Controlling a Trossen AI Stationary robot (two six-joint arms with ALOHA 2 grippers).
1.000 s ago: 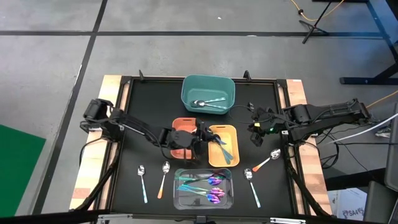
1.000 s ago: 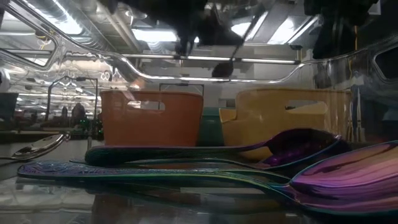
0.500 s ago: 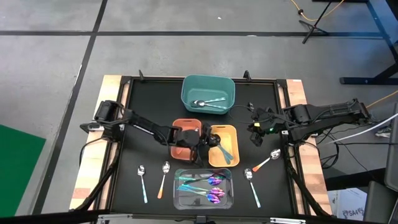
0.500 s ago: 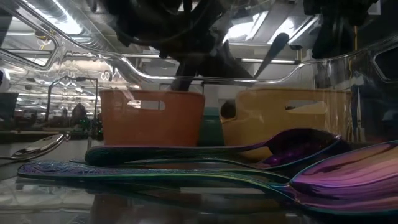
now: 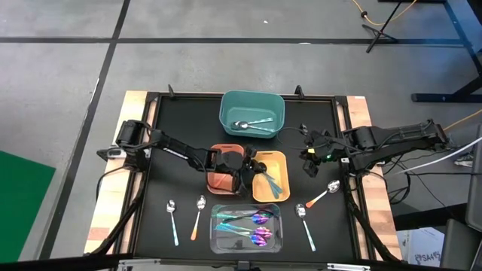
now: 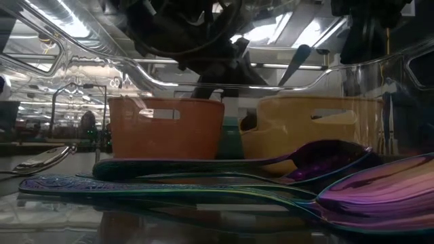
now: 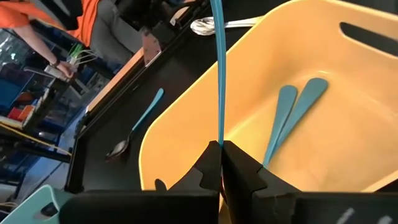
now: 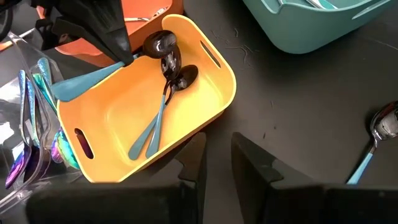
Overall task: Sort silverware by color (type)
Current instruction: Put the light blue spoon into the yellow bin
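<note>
Silverware is spread across the black table (image 5: 173,135) and its bins. A black-headed, teal-handled spoon (image 7: 218,74) is clamped by its handle between the closed fingers of the left gripper (image 7: 221,163), which is held over the near-left rim of the yellow bin (image 5: 277,159); in the right wrist view the spoon's head (image 8: 157,43) is seen just above the bin, handle slanting up toward the gripper. Compared with a second ago, the left gripper has been lowered toward the yellow bin, and the spoon has been brought down with it; over the last half second little has changed. Two similar black-headed spoons (image 8: 163,106) are already lying inside the yellow bin. Plain silver pieces (image 5: 252,124) are lying in the teal bin (image 5: 227,113), and iridescent spoons (image 5: 245,224) in the clear bin (image 5: 214,237). Four spoons are left loose on the table: two to the left of the clear bin (image 5: 172,220) and two to its right (image 5: 305,224). The right gripper (image 8: 217,158) is parked unchanged beside the yellow bin, its fingers slightly parted and empty.
</note>
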